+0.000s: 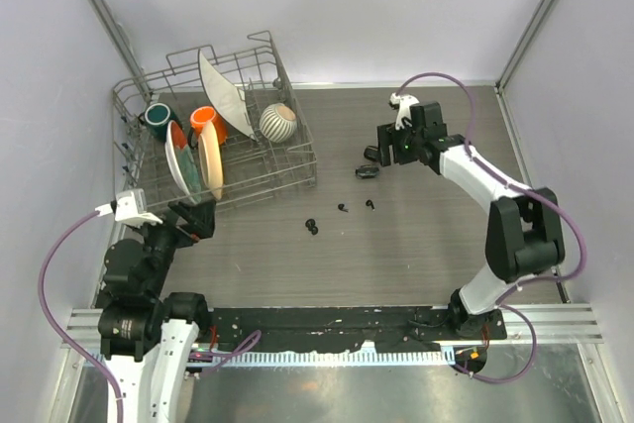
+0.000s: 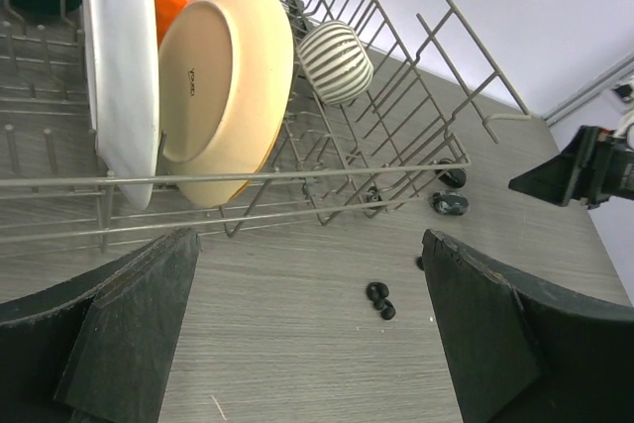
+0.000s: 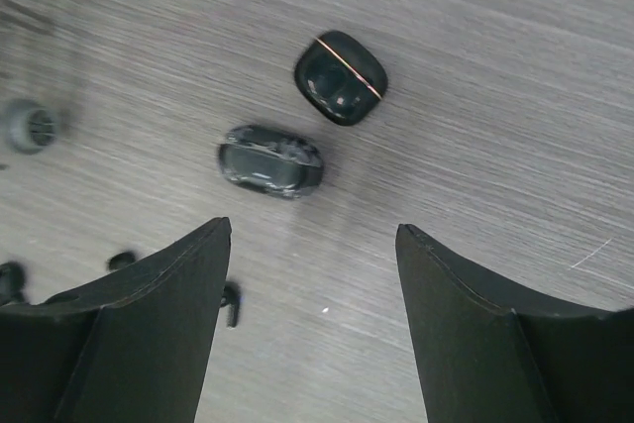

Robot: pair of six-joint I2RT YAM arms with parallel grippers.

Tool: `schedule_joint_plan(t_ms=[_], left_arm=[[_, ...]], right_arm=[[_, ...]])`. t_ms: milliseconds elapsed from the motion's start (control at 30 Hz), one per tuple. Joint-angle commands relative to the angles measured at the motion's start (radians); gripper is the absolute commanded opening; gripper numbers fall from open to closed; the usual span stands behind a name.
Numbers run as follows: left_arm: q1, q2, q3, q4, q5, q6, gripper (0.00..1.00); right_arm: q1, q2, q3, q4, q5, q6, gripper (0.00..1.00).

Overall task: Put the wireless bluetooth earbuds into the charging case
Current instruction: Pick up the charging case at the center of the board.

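Two black oval charging cases lie on the wood table: one [image 3: 341, 77] with a thin gold seam, the other [image 3: 270, 160] just left of it, also seen from above [image 1: 367, 172]. My right gripper [image 3: 312, 235] hovers open just short of them with nothing between its fingers [image 3: 168, 284]. Tiny black earbuds are scattered nearer the front: a pair [image 1: 313, 226] and two singles [image 1: 343, 209], [image 1: 370, 204]. One earbud [image 3: 231, 302] lies by my right gripper's left finger. My left gripper [image 2: 312, 324] is open and empty, with the earbud pair [image 2: 380, 299] on the table ahead of it.
A wire dish rack [image 1: 287, 160] with plates [image 1: 210, 160], cups and a striped bowl [image 1: 278, 122] fills the back left, close in front of my left gripper. A small grey round piece [image 3: 35, 126] sits left of the cases. Walls enclose the table at the back and sides.
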Motion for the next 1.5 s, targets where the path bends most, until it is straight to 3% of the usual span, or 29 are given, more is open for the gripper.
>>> schedule_joint_plan(t_ms=[0, 267, 533, 733, 867, 1100, 1467], left_arm=[[0.004, 0.017, 0.001, 0.016, -0.014, 0.006, 1.0], [0.004, 0.038, 0.002, 0.01, 0.001, 0.009, 1.0], [0.004, -0.023, -0.01, 0.015, 0.001, -0.008, 1.0], [0.004, -0.046, -0.018, 0.027, 0.014, -0.008, 1.0], [0.004, -0.042, -0.016, 0.03, 0.02, -0.004, 1.0], [0.004, -0.054, -0.019, 0.035, 0.029, -0.005, 1.0], [0.004, -0.06, -0.021, 0.039, 0.021, -0.001, 1.0]], right_arm=[[0.003, 0.082, 0.065, -0.009, 0.122, -0.063, 0.73], [0.005, 0.108, -0.012, 0.195, 0.099, -0.089, 0.74], [0.005, 0.111, -0.09, 0.364, 0.034, -0.247, 0.79], [0.005, 0.186, -0.026, 0.344, 0.026, -0.399, 0.75], [0.005, 0.258, 0.022, 0.286, -0.056, -0.511, 0.73], [0.005, 0.335, 0.103, 0.28, -0.131, -0.591, 0.71], [0.006, 0.41, 0.152, 0.279, -0.098, -0.619, 0.66]])
